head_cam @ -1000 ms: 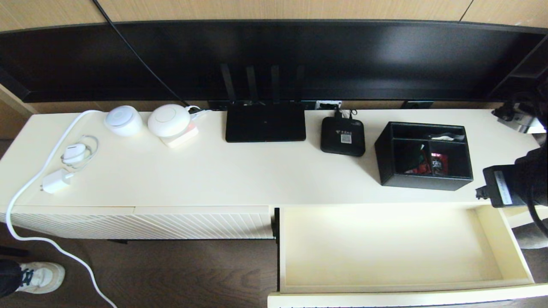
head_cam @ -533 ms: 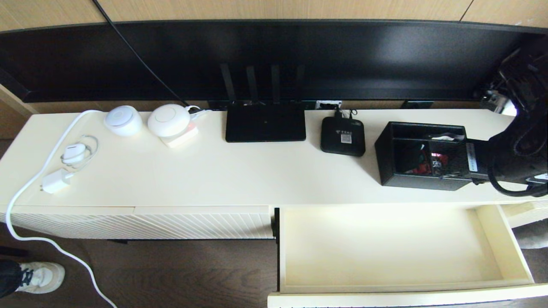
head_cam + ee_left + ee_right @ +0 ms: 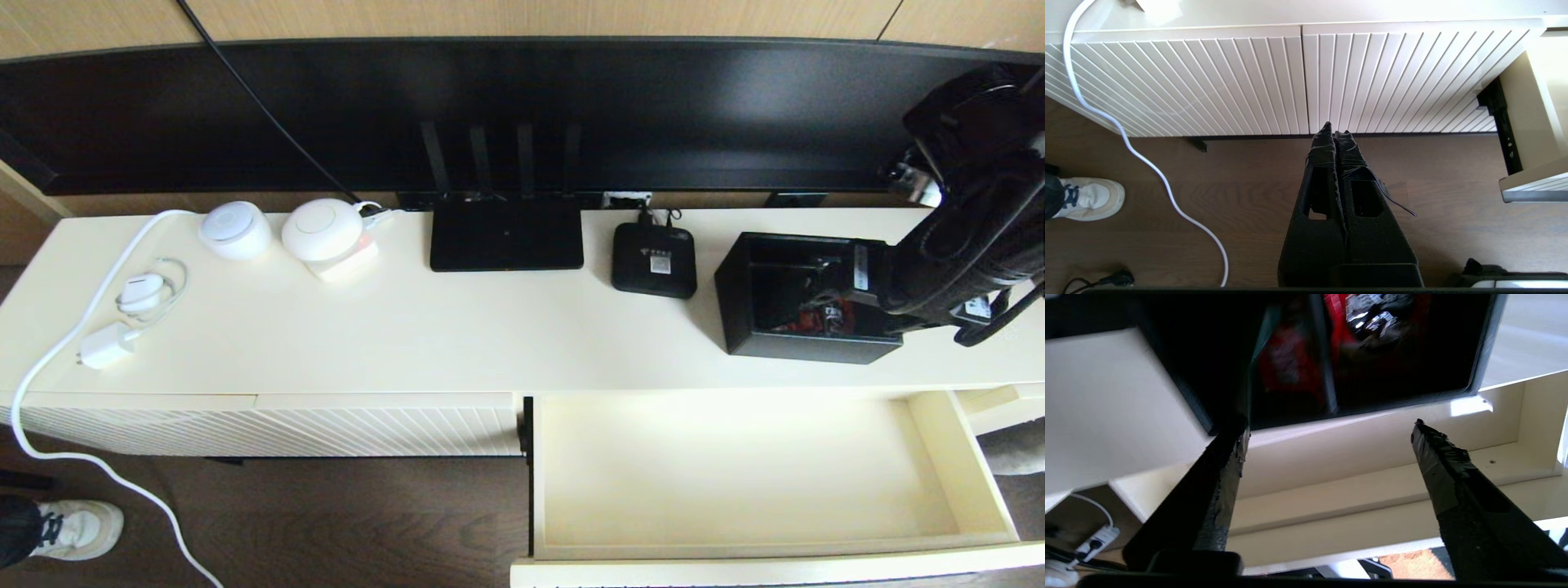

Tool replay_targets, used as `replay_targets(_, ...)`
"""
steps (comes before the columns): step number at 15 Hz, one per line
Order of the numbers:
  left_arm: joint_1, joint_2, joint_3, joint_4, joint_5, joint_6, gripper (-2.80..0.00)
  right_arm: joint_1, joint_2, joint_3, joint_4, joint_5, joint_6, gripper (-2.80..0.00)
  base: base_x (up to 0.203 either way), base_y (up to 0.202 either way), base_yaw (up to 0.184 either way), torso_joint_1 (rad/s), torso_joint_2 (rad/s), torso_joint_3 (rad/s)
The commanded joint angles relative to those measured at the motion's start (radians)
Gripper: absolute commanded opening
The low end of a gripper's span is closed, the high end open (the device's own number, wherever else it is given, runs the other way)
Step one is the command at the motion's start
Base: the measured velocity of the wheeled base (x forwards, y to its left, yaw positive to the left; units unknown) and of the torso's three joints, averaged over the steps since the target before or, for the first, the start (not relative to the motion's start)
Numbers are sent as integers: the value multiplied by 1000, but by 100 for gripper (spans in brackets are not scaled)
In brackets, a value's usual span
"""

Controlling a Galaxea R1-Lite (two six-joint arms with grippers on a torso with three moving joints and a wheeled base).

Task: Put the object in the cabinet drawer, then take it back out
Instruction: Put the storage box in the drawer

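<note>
The object, a black open-top organizer box (image 3: 767, 294), stands on the cream cabinet top at the right, with red items in its square compartments (image 3: 1372, 355). My right gripper (image 3: 824, 290) reaches in from the right over the box's right half and hides that part. Its jaws are open (image 3: 1329, 428), with nothing between them; one fingertip (image 3: 1237, 445) lies by the box's corner. The cabinet drawer (image 3: 735, 474) is pulled out below the box, and its cream inside is bare. My left gripper (image 3: 1336, 130) hangs shut above the floor, in front of the closed ribbed panels.
A flat black router (image 3: 506, 237) and a small black set-top box (image 3: 653, 260) sit left of the organizer. Two white round devices (image 3: 322, 229), a charger (image 3: 106, 347) and a white cable lie far left. A dark TV (image 3: 522, 114) runs along the back. A shoe (image 3: 77, 527) shows on the floor.
My right arm swung from the cabinet's right end, beside the drawer, down and leftward over the box. Its jaws went from shut to open. The box has not moved.
</note>
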Motion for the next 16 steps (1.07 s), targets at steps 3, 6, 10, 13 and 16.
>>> replay_targets(3,0,2,0,0,0,0,-280,-33,44,-38,46,25,-6,0,0,0,0,0,0,0)
replay_targets(6,0,2,0,0,0,0,-280,-45,30,-51,63,45,-7,0,0,0,0,0,0,0)
replay_targets(10,0,2,0,0,0,0,-280,-38,-39,-142,165,132,-19,0,0,0,0,0,0,0)
replay_targets(13,0,2,-1,0,0,0,-280,-37,-61,-135,179,121,-22,0,0,0,0,0,0,0)
replay_targets(16,0,2,0,0,0,0,-280,-54,-44,-94,180,119,-28,0,0,0,0,0,0,0)
